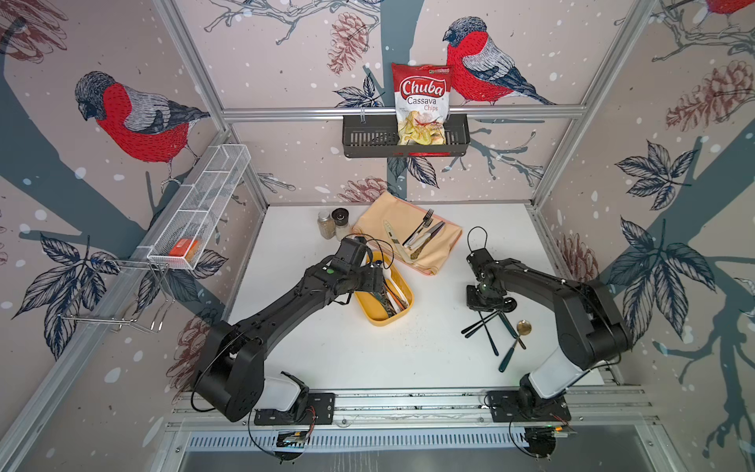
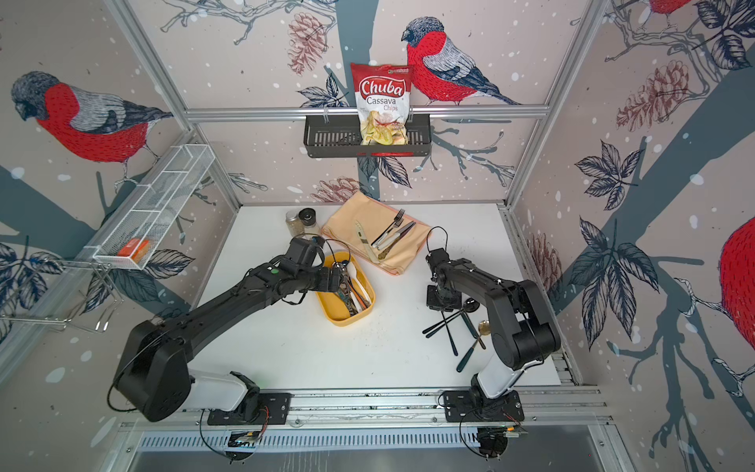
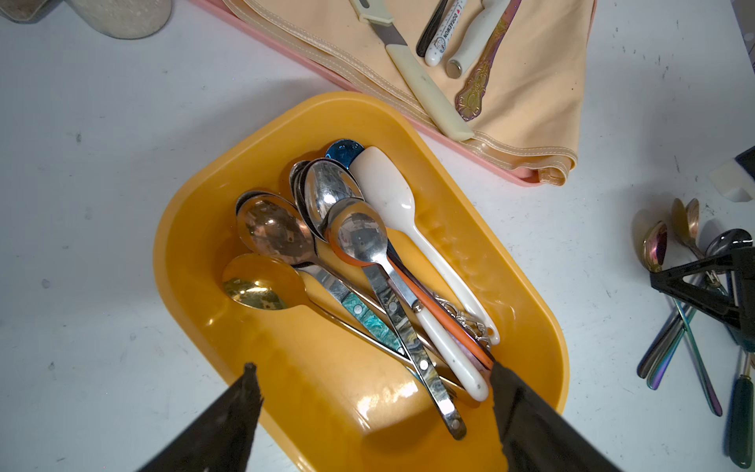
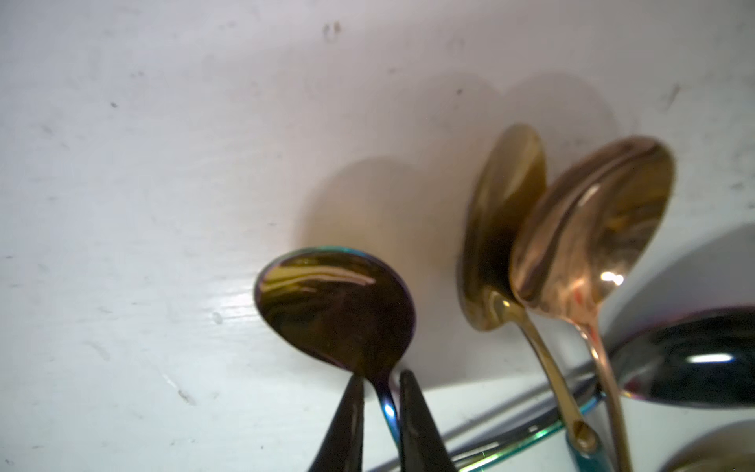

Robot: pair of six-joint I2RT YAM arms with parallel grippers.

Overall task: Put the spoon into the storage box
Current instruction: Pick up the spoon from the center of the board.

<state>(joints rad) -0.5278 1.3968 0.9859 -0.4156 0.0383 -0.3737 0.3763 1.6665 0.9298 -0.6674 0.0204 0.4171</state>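
On the right, the right claw (image 4: 380, 378) had its tips nearly together round the neck of the rainbow spoon (image 4: 335, 306); pinched or not, I could not tell. The left claw (image 3: 374, 384) hung wide apart over the storage box (image 3: 196, 229), mid-table. Grabbing step, probably. Next: squeeze, lift, carry left.

Storage box (image 3: 327, 367): one
Spoons (image 3: 359, 241) in it: seven or more, stacked
Shaker jars (image 1: 326, 224): two
Chips bag (image 1: 421, 98): one
Folded cloth (image 1: 376, 220): one
Wall baskets (image 1: 367, 141): two
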